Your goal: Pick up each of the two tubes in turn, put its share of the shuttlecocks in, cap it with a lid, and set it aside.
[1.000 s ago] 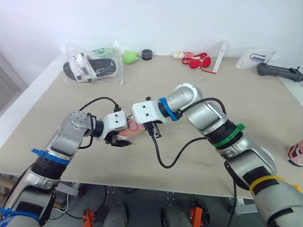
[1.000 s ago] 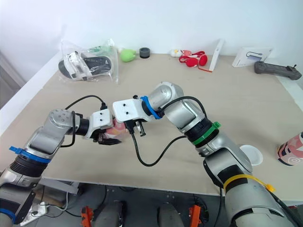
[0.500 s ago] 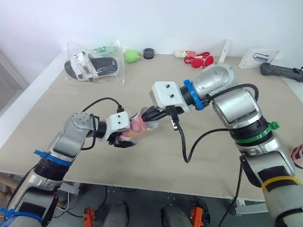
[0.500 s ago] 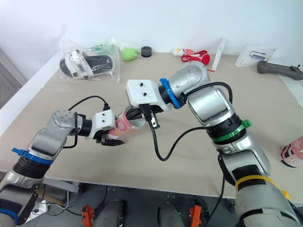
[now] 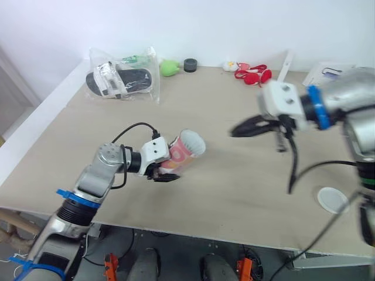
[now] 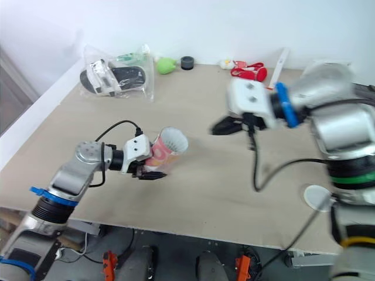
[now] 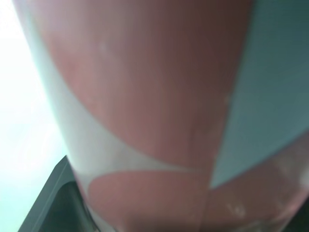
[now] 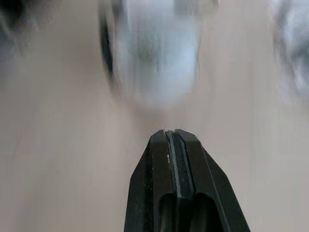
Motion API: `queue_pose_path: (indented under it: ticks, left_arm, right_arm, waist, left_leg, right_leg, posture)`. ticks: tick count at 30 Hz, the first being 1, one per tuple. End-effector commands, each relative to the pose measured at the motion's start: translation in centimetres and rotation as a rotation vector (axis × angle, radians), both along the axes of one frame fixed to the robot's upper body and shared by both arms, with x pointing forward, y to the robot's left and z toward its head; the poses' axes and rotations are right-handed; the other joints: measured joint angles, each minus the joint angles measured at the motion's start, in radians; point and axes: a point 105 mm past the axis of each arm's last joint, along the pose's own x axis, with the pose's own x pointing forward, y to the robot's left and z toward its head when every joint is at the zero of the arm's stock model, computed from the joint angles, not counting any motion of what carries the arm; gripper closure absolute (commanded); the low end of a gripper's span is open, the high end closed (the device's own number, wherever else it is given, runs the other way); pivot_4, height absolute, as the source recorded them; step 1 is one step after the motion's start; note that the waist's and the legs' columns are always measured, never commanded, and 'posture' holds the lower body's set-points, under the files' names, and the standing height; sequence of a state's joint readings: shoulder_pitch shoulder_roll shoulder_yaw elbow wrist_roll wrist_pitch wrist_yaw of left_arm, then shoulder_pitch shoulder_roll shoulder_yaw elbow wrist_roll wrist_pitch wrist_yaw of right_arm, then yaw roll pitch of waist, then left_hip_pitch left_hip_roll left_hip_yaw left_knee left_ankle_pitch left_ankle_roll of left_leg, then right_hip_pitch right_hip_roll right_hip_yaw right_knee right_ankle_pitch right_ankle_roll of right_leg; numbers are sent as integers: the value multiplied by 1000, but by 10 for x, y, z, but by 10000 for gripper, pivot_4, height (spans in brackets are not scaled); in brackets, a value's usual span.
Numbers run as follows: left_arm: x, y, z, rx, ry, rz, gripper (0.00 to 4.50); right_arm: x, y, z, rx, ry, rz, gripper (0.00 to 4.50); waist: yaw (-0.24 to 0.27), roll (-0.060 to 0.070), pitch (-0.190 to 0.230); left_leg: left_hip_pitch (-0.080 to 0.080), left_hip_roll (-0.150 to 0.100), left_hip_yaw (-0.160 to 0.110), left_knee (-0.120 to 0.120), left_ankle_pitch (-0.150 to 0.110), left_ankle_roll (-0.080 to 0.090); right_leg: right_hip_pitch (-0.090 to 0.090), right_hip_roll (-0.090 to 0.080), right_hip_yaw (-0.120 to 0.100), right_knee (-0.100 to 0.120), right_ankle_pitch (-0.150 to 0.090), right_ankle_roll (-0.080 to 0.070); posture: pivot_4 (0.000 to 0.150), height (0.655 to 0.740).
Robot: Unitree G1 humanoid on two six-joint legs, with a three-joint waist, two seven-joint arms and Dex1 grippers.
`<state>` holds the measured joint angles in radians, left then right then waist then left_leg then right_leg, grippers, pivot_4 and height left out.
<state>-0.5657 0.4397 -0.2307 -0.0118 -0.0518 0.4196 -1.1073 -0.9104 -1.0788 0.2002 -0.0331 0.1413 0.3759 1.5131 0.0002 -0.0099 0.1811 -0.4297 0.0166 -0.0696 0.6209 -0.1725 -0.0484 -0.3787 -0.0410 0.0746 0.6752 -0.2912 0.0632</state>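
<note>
Head views: my left gripper clamps the pink-and-white tube, tilted over the table, its uncapped mouth facing my right gripper, which is well apart; a white lid lies near the table's right edge. Left wrist view: the tube's wall sits close in my grasp; right wrist view: my right fingers are pressed together, empty; I judge capping is in hand, so they must part and fetch the lid.

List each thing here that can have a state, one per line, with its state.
tube: uncapped, tilted, gripped by the left tool.
left tool: shut on the tube.
right tool: shut, holding nothing.
lid: lying flat on the table, on no tube.
bag of slippers: lying at the table's far left corner.
</note>
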Motion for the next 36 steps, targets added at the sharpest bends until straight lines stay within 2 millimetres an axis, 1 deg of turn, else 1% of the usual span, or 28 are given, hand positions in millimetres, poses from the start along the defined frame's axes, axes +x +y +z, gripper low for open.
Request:
queue_pose_path:
  ticks: [1,2,3,5,7,8,10,15,17,20,23,30,36]
  left_arm:
    - [-7,-28,17,-234,-29,-39,13449]
    - [-8,-32,20,-287,-31,-36,13449]
    - [-11,-37,21,-333,-34,-46,13449]
    - [-15,-44,20,-396,-43,-48,13449]
    - [-16,-48,16,-437,-57,-36,13449]
    - [-16,-50,11,-457,-58,-23,13449]
    - [-17,-53,-3,-484,-43,-3,13449]
    - [-18,-56,-25,-483,-39,16,13449]
    - [-17,-57,-31,-486,-32,28,13449]
    - [-17,-57,-37,-483,-33,33,13449]
    - [-17,-57,-41,-488,-30,41,13449]
    - [-14,-54,-46,-494,-36,67,13449]
    - [-12,-51,-50,-510,-23,91,13449]
  right_arm:
    - [1,-62,-15,-197,30,-149,32501]
    - [-1,-73,-19,-215,50,-170,28418]
    - [-4,-84,-26,-237,87,-195,22444]
    - [-11,-102,-36,-273,148,-235,14257]
    - [-16,-119,-44,-309,187,-284,10416]
    - [-18,-130,-48,-323,209,-317,7494]
    - [-24,-146,-56,-327,262,-373,255]
    - [-26,-163,-68,-322,318,-435,255]
    - [-26,-170,-73,-325,340,-462,255]
    - [-26,-174,-80,-313,364,-486,255]
    - [-23,-177,-85,-305,378,-507,255]
    - [-15,-182,-103,-296,405,-556,255]
    - [-14,-184,-116,-292,440,-567,255]
  waist:
    - [-2,0,2]
    - [-3,0,3]
    - [-10,1,4]
    - [-25,1,5]
    - [-28,2,6]
    - [-28,2,6]
    - [-27,4,6]
    - [-28,4,6]
    - [-27,4,6]
    - [-30,4,6]
    - [-35,5,6]
    - [-35,5,6]
    - [-36,6,6]
  left_leg:
    - [-1,-1,0,0,0,0]
    - [-3,-2,2,0,0,0]
    - [-4,-2,2,0,0,0]
    - [-7,-1,1,0,0,0]
    - [-6,0,1,-2,0,0]
    - [-6,0,1,-2,0,0]
    - [-6,0,1,-2,0,0]
    - [-3,-1,3,-1,2,-1]
    - [1,-2,3,-1,2,-2]
    - [3,-2,3,-1,3,-3]
    - [7,-2,3,-1,3,-3]
    - [8,-2,2,-1,3,-4]
    - [10,-2,2,-1,4,-4]
  right_leg:
    - [-1,-1,0,-1,0,1]
    - [-3,-2,1,-1,0,1]
    - [-4,-2,1,-1,0,2]
    - [-9,-1,1,1,1,0]
    - [-11,0,1,4,1,-3]
    - [-11,0,1,4,0,-3]
    - [-11,0,1,4,0,-3]
    - [-8,-1,3,5,2,-1]
    - [-4,-1,3,4,1,0]
    - [-1,-1,4,4,1,0]
    - [3,-1,4,4,0,2]
    - [5,-1,4,4,1,1]
    - [7,-1,4,4,2,2]
  posture:
    - [1500,7400]
    - [1500,7400]
    - [1500,7400]
    - [1500,7400]
    - [1500,7400]
    - [1500,7400]
    - [1500,7400]
    - [1500,7400]
    - [1500,7400]
    - [1500,7400]
    - [1500,7400]
    - [1500,7400]
    - [1500,7400]
